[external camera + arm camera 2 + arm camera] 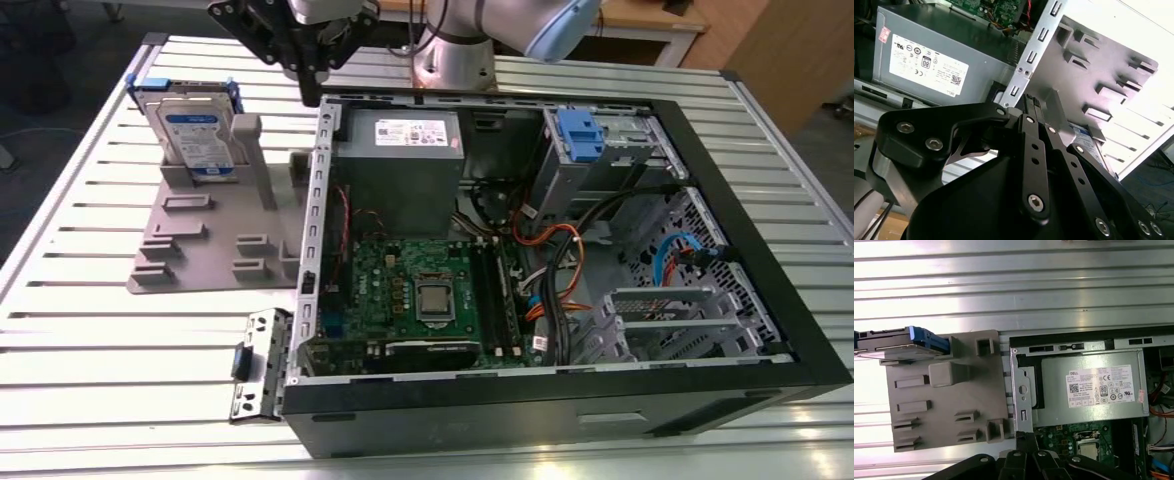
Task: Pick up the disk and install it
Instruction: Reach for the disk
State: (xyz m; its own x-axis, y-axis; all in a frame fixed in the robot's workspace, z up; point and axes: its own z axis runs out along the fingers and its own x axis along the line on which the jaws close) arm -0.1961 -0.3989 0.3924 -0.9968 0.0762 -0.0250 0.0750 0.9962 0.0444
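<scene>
Slatted aluminium counter (80,230) carrying an open black computer case (534,405), its grey power supply box (400,165) white-labelled, beside a grey plastic holder (200,240). The silver hard disk (194,135), blue-caddied, stands upright at one end of the holder: label face in the exterior view, top edge in the first wrist view (899,342). The black gripper (310,92), fingers together and empty, hangs above the case wall.

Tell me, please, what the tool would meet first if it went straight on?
The tool would likely meet the computer case's metal rim, beside the power supply; depth is unclear.
</scene>
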